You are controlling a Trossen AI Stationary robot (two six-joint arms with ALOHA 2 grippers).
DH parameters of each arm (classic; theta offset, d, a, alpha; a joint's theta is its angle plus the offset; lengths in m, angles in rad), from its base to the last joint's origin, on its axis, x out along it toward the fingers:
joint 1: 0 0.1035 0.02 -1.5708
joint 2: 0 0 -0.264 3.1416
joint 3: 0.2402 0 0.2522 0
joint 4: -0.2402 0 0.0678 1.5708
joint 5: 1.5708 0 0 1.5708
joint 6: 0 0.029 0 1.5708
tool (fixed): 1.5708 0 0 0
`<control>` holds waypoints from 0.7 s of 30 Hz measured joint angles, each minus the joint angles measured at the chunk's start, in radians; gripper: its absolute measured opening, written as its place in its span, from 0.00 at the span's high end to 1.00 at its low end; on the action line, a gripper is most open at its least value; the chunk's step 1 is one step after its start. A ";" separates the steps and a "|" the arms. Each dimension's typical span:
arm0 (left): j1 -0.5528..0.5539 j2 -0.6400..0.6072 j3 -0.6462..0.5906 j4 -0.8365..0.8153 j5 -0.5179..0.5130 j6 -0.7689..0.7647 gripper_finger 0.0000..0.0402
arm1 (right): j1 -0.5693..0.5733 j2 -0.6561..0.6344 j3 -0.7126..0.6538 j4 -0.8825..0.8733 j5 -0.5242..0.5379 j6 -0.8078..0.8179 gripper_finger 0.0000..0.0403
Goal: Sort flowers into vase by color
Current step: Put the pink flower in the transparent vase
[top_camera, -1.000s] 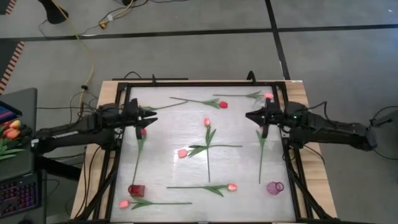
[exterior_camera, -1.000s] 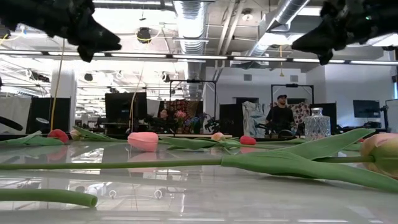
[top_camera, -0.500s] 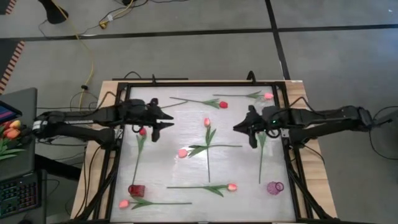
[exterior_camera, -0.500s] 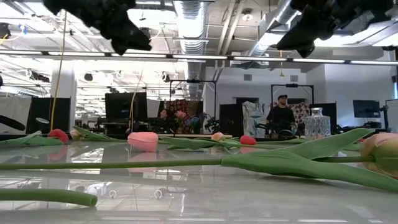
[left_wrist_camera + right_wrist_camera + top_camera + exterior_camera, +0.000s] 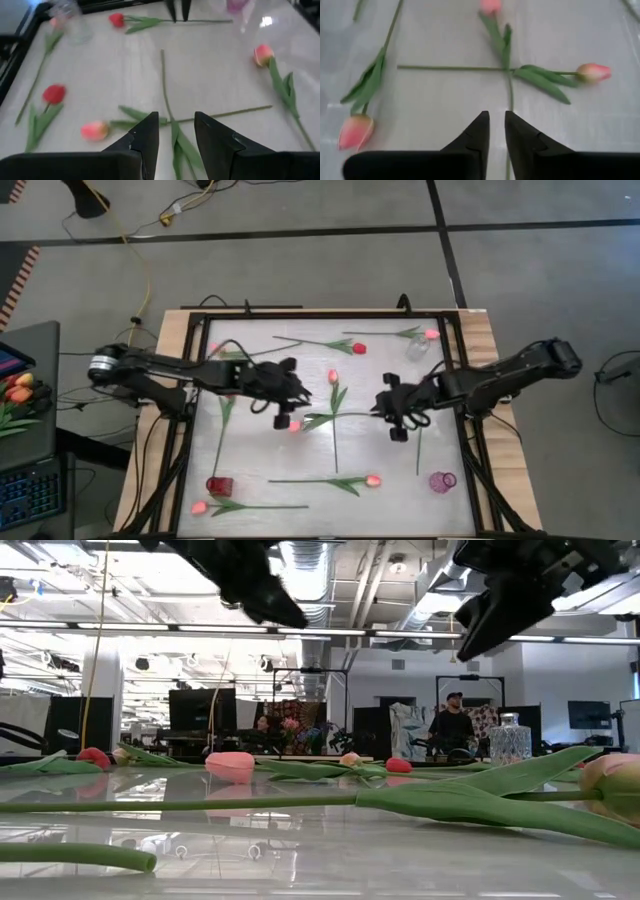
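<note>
Both arms are reaching over the middle of the table [image 5: 250, 480], where two tulips lie crossed. The left gripper [image 5: 175, 132] is hanging released, fingers apart, with the crossed tulips [image 5: 167, 107] just ahead (nothing in it). The right gripper [image 5: 497, 125] is hovering nearly closed and empty over the same pair [image 5: 507, 70], probably lining up a stem.

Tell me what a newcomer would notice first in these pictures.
Two dark arms reach in from opposite sides, the left gripper and right gripper both hanging empty over the middle of the white table. Between them two tulips lie crossed, stems forming a plus. More tulips lie scattered singly around the edges, with a red vase and a purple vase at the near corners.
</note>
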 joint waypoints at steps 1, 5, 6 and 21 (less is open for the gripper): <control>-0.008 0.030 0.015 0.000 0.000 0.021 0.71 | 0.004 0.016 0.003 0.000 0.001 -0.001 0.74; -0.030 0.147 0.079 0.000 -0.001 0.060 0.67 | 0.015 0.066 0.006 0.006 0.052 -0.008 0.60; -0.034 0.174 0.097 -0.005 -0.001 0.060 0.66 | 0.014 0.072 0.006 0.005 0.062 -0.019 0.56; -0.021 0.542 0.450 -0.099 0.001 -0.005 0.39 | 0.013 0.027 0.007 -0.110 0.067 0.027 0.37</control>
